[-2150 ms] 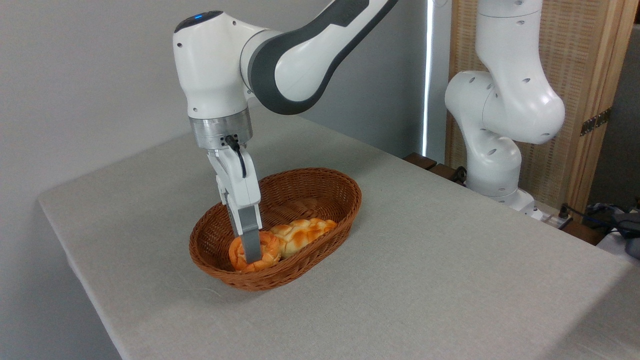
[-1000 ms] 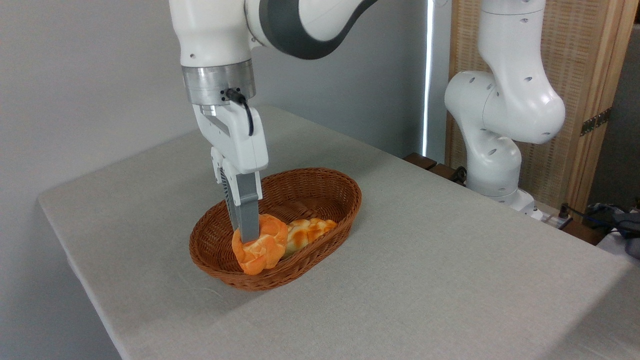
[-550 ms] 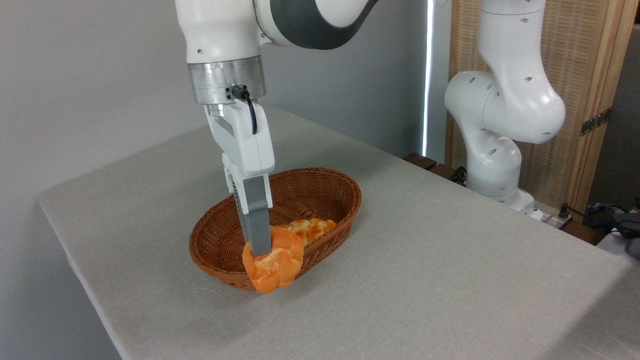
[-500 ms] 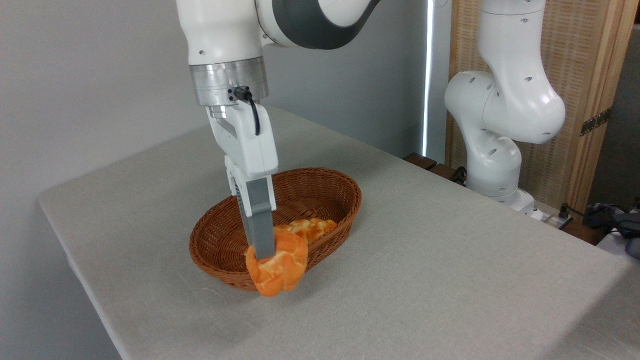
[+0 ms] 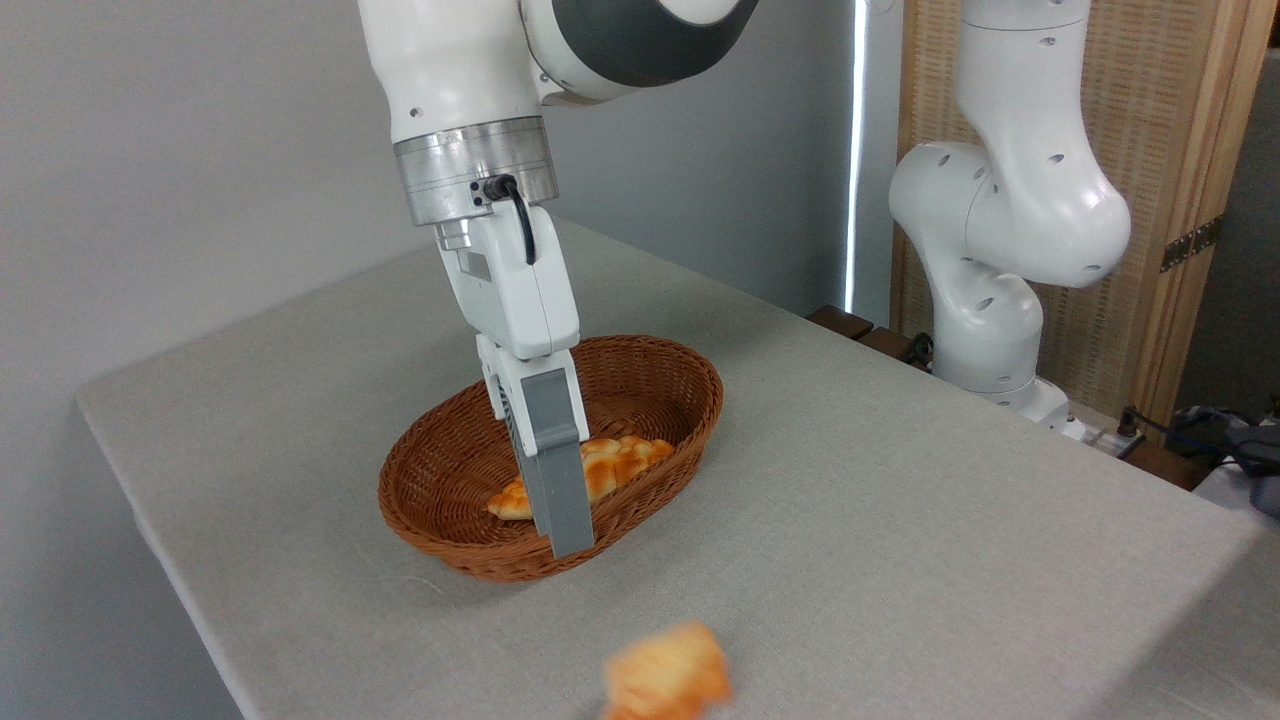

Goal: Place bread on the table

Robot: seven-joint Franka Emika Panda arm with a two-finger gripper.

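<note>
Bread [image 5: 667, 672]: blurred, out of basket [image 5: 690, 425], on or near table [image 5: 900, 520] at 6 o'clock. Gripper [image 5: 570, 545]: empty; jaw opening can't be told. Settling unconfirmed.

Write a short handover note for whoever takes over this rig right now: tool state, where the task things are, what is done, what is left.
Tool: holds nothing, hanging over the basket's near rim; only one finger shows, so I cannot tell if it is open.
Bun: out of the basket, blurred, over the table's near edge, seemingly in motion.
Loaf: in the basket.
Done: bun taken out.
Left: check that the bun settles on the table; if it falls off, pick it up again.
</note>
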